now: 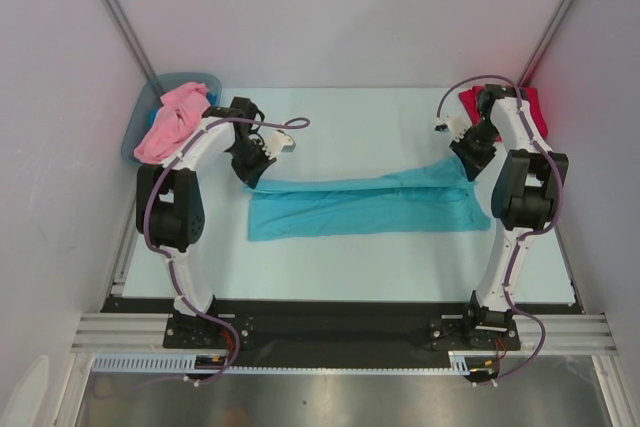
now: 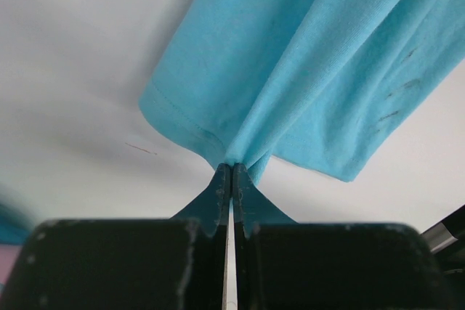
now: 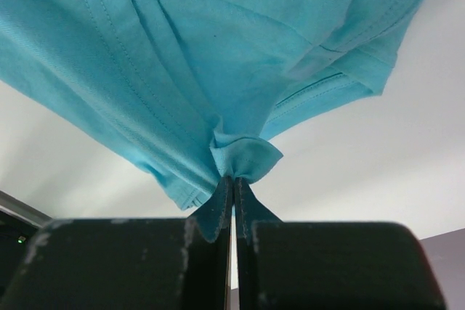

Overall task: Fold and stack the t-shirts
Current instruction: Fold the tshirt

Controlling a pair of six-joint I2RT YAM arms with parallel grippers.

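Shut jaws pinch teal t-shirt (image 1: 360, 212) (stretched between).

You've a plain teal t-shirt (image 1: 365, 209) at centre. Far left, pink t-shirt (image 1: 170, 125) in grey-blue bin (image 1: 197, 79); far right, crimson t-shirt (image 1: 538, 107).

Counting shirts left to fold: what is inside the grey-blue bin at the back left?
A pink t-shirt is heaped in the grey-blue bin, spilling over its near rim. Something blue shows beneath it inside the bin, so more shirts cannot be ruled out.
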